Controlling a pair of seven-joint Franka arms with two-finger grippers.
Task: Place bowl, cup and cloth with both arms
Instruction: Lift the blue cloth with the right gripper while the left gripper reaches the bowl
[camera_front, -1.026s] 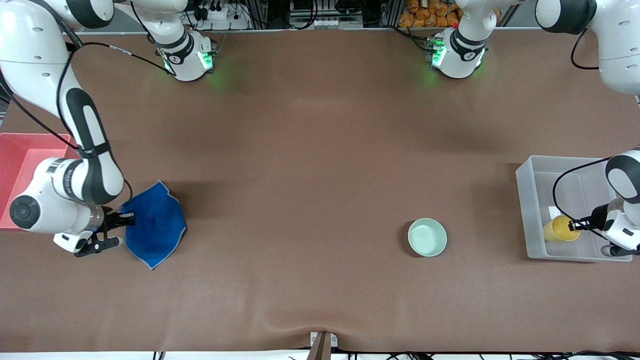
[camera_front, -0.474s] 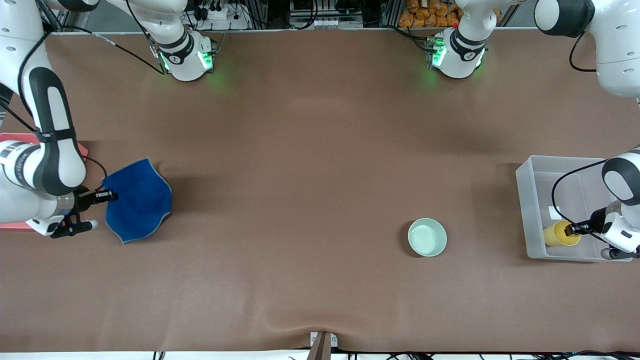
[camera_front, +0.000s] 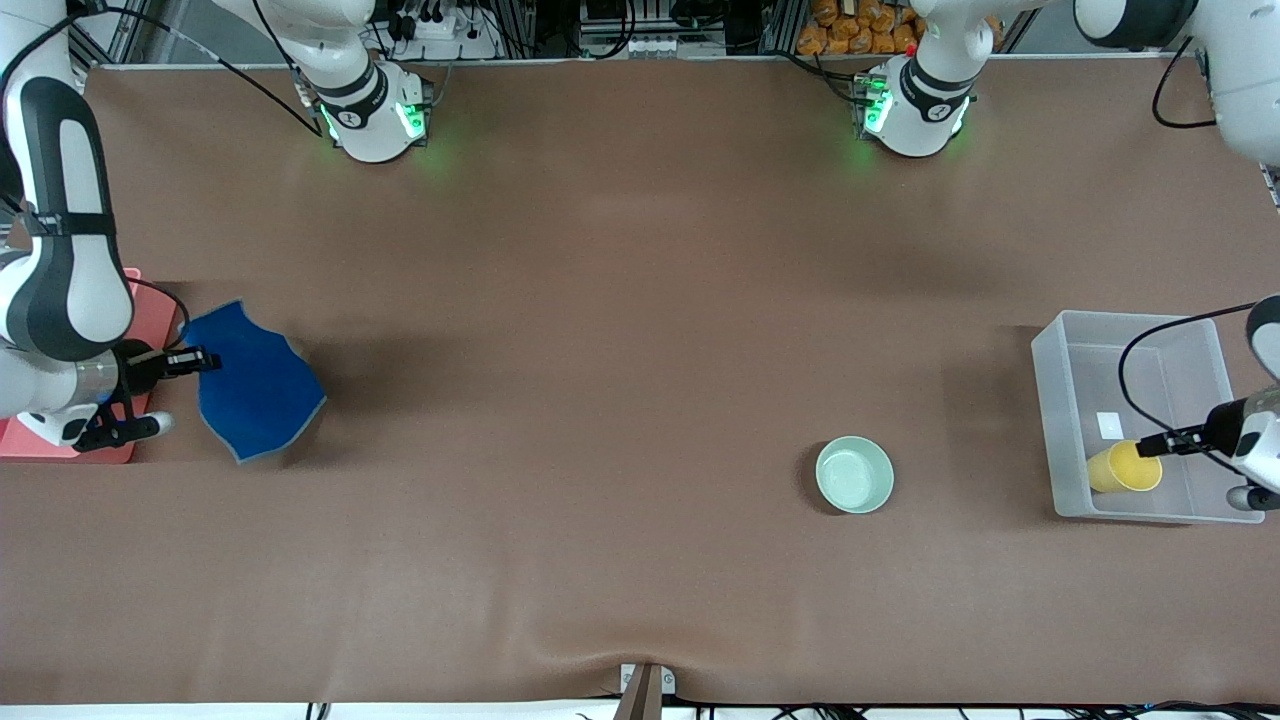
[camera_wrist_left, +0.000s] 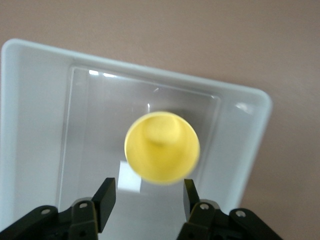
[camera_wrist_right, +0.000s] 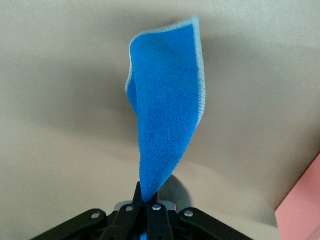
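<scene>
The yellow cup (camera_front: 1122, 467) lies tilted inside the clear plastic bin (camera_front: 1046, 420), at the corner nearest the front camera. My left gripper (camera_front: 1150, 446) hovers over the bin, open, its fingers apart from the cup. In the left wrist view the cup (camera_wrist_left: 162, 147) shows its mouth just past the open left gripper (camera_wrist_left: 148, 184). My right gripper (camera_front: 203, 358) is shut on a corner of the blue cloth (camera_front: 255, 385), which hangs in the air beside the pink tray (camera_front: 148, 300). In the right wrist view the cloth (camera_wrist_right: 167, 110) droops from the right gripper (camera_wrist_right: 150, 200). The mint-green bowl (camera_front: 854, 475) stands alone on the table.
The clear bin (camera_wrist_left: 30, 125) sits at the left arm's end of the table, with a small white label on its floor. The pink tray (camera_wrist_right: 306, 200) sits at the right arm's end. Brown table surface stretches between them around the bowl.
The left gripper opened, let go of the cup in the bin and drew back. The right arm carried the cloth toward the pink tray.
</scene>
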